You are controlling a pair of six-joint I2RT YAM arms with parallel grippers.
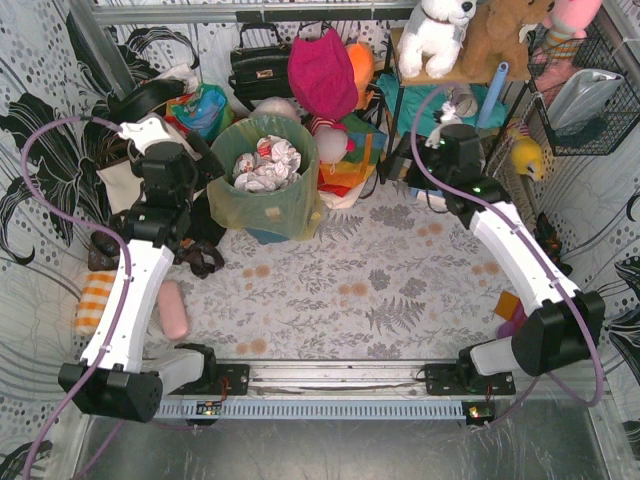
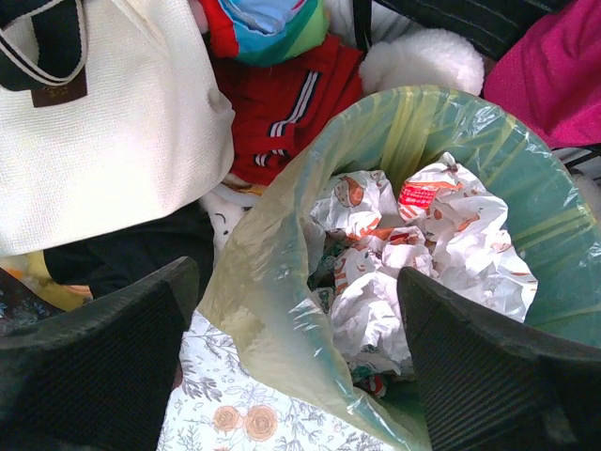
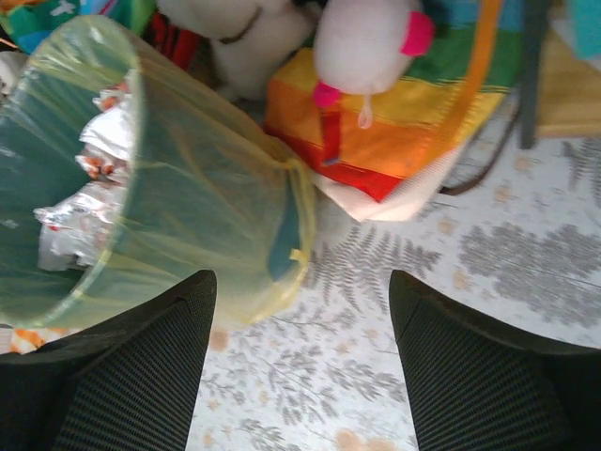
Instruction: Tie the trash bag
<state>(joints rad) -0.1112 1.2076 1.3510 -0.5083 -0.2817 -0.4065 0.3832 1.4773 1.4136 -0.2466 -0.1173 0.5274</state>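
Overhead view: trash bag [image 1: 255, 205] stands upright at the back of the bench [image 1: 400, 290], left of centre, lining a teal bin [image 1: 270, 236]. Bag mouth is open and untied, with the yellow-green plastic folded out over the bin rim. Crumpled paper [image 1: 265, 165], white with red print, fills the top. The bag sits between the two arms, much nearer the left one.

Left claw [image 2: 299, 277]: fingers [image 2: 113, 357] spread wide apart. In the left wrist view the near-left rim of the bag lies in the gap between them. The right-hand finger overlaps the open mouth. Whether either finger touches the plastic cannot be judged.

Right claw [image 3: 300, 282]: fingers [image 3: 488, 376] likewise apart, over the floral bench cloth just to the right of the bag. The cloth and the bag's bottom corner show in the gap. The bag's side is close to the left-hand finger; contact cannot be confirmed. The teal bin shows through the plastic in this view.

Surroundings: a cream tote bag [image 2: 103, 141] with black straps lies left of the trash bag. A red garment [image 2: 282, 103] lies behind it. A magenta fabric [image 1: 322, 70] lies behind the bag rim. A white plush toy [image 3: 366, 42] rests on a rainbow-striped cloth [image 3: 413, 122] just beyond the bag on its right side.
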